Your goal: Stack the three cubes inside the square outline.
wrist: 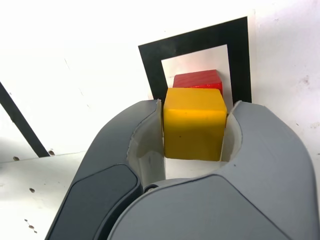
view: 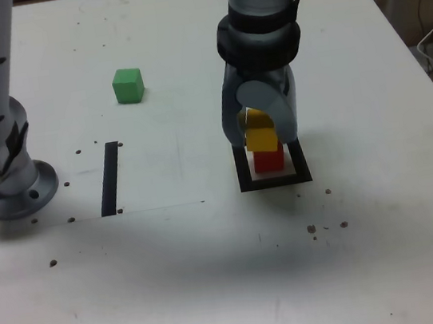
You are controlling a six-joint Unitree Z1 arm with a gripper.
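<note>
From where I sit at the controls, the wrist view fills with the gripper (wrist: 194,131), its two grey jaws flanking the yellow cube (wrist: 194,124). The cube sits between them on its opposite side faces; the jaws look to be just beside or barely touching those faces, and I cannot tell whether they pinch it or have begun to let go. The yellow cube rests on the red cube (wrist: 198,79), turned a little askew from it in the exterior view, and the red one stands inside the square outline (wrist: 150,65).

I judge these blocks light, rigid and smooth-faced, so a modest squeeze across two flat parallel sides, near mid-height, should carry one without crushing; a corner grip would likely twist it. The stack is narrow, so any sideways drag on release could topple it.

Farther off, taking the square outline as the dial's centre in the exterior view, the black strip (view: 110,178) lies at about nine o'clock, and the green cube (view: 128,86) sits well apart at about ten o'clock, alone on the white table (view: 216,275), with clear faces all round for taking hold.
</note>
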